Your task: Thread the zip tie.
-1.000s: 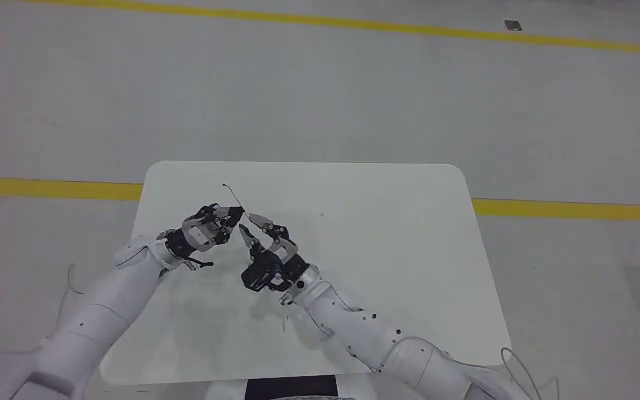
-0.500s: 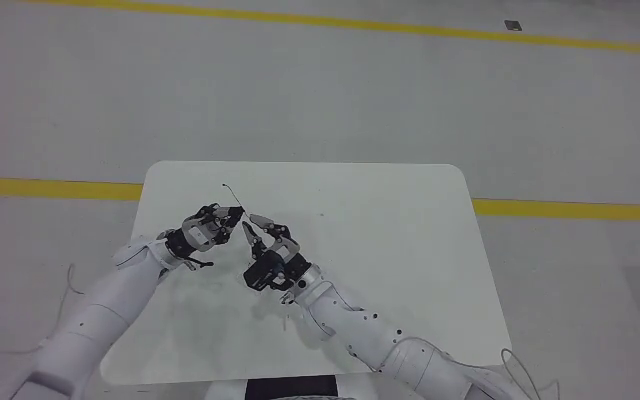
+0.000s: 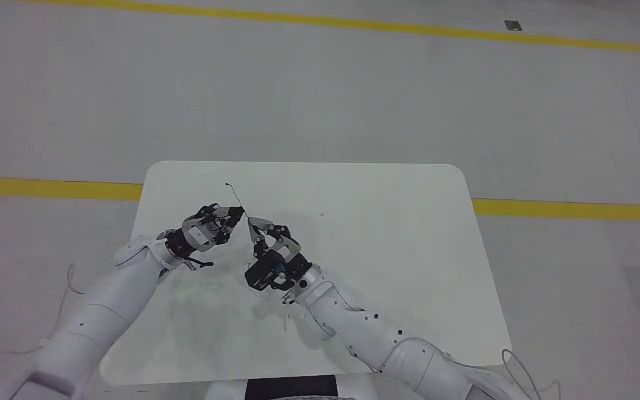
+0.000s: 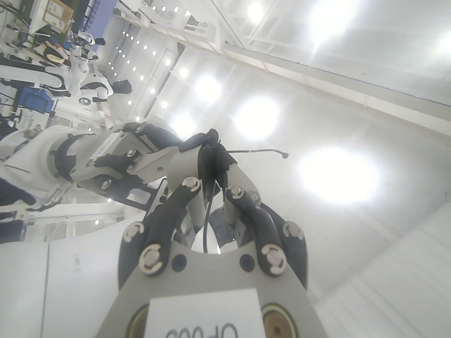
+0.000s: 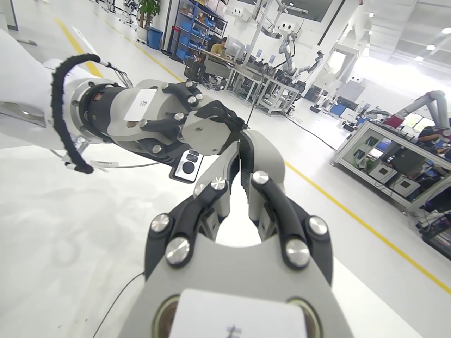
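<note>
The zip tie [image 3: 232, 195] is a thin black strip held above the white table [image 3: 400, 230], its free end pointing to the far side. My left gripper [image 3: 238, 212] is shut on it. In the left wrist view, the strip [image 4: 257, 150] sticks out past the left gripper [image 4: 212, 168] and ends in a small head. My right gripper [image 3: 252, 226] meets the left one tip to tip. In the right wrist view, the right gripper [image 5: 240, 142] is shut on the strip [image 5: 249, 116], right beside the left gripper [image 5: 234, 121].
Both arms come in from the near side of the table and meet left of its centre. A tiny dark speck [image 3: 321, 213] lies mid-table. Yellow floor lines [image 3: 560, 209] run past the table's sides.
The right gripper, open a second ago, has moved up to the left gripper and shut on the zip tie. The strip's free end shifted slightly. The left arm held still.
</note>
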Controlling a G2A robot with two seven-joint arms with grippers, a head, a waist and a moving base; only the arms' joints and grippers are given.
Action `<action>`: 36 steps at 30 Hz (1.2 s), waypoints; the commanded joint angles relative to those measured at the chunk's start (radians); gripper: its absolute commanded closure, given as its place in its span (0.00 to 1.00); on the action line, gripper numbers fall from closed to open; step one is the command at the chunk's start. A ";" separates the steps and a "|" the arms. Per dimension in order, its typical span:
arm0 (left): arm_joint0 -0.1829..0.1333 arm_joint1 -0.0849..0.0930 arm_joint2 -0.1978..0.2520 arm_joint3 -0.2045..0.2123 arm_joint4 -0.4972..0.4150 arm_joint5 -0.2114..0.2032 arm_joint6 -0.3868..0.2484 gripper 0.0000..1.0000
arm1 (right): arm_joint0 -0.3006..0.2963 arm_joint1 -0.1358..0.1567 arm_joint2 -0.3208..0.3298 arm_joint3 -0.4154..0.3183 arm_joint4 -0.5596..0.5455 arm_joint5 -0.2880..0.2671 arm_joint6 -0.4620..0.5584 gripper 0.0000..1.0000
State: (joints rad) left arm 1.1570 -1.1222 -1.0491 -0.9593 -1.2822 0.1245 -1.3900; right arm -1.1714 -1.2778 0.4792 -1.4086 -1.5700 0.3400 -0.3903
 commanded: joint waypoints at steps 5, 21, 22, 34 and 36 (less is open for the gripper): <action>0.000 0.000 0.000 0.000 0.000 0.000 0.000 1.00 | -0.007 0.004 0.008 0.000 0.000 0.000 0.006 1.00; 0.000 0.000 0.000 0.000 0.000 0.000 0.000 1.00 | -0.045 0.024 0.038 -0.011 0.000 0.000 0.033 1.00; 0.000 0.000 0.000 0.000 0.000 0.000 0.000 1.00 | -0.047 0.025 0.040 -0.012 0.000 0.000 0.035 1.00; 0.000 0.000 0.000 0.000 0.000 0.000 0.000 1.00 | -0.059 0.033 0.048 -0.011 0.000 0.000 0.065 1.00; 0.000 0.000 0.000 0.000 0.000 0.000 0.000 1.00 | -0.061 0.032 0.049 -0.009 0.000 0.000 0.072 1.00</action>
State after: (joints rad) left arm 1.1570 -1.1222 -1.0491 -0.9593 -1.2822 0.1245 -1.3900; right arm -1.2316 -1.2453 0.5279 -1.4183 -1.5700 0.3400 -0.3210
